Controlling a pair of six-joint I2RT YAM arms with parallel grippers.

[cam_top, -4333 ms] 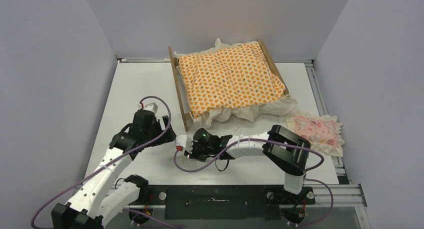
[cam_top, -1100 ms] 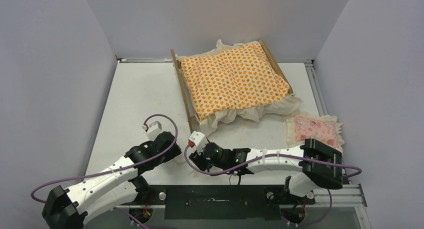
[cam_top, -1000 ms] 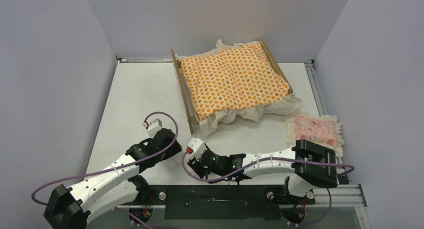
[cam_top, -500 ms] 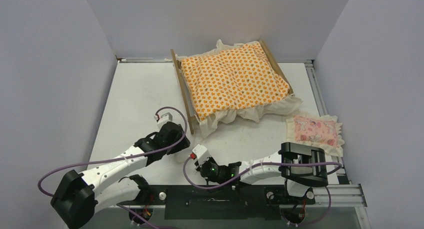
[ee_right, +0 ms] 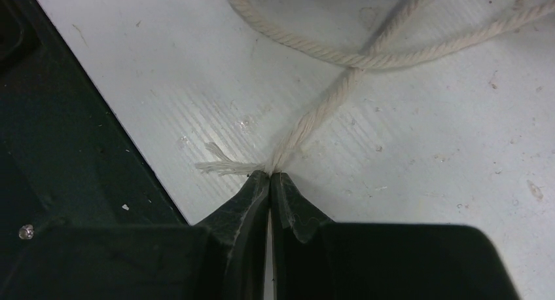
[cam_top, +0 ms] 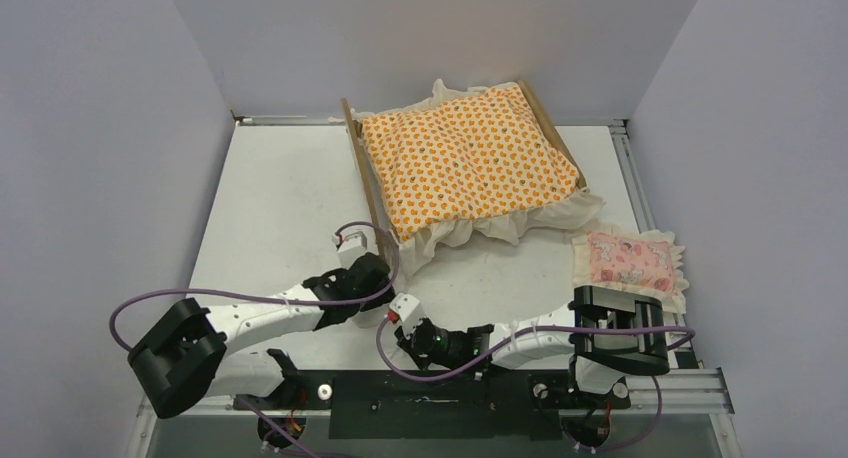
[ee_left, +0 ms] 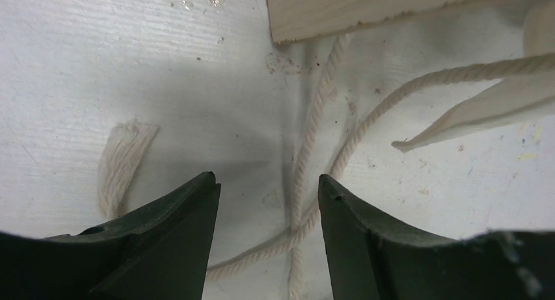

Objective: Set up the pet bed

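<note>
The pet bed stands at the back centre, its plywood side rails showing. The orange-patterned mattress lies on it with its white ruffle hanging over the front. My left gripper is low at the bed's front left corner. In the left wrist view the left gripper is open over two crossing white cords, below a plywood corner. My right gripper is near the table's front edge. In the right wrist view the right gripper is shut on the frayed end of a cord.
The small pink frilled pillow lies at the right, beside the right arm's elbow. A loose frayed cord end lies left of my left fingers. The black front rail is close beside the right gripper. Grey walls enclose the table.
The left gripper has moved right to the bed's front left corner. The right gripper has drawn back toward the front edge. Since the oldest frame the bed has shifted slightly right.
</note>
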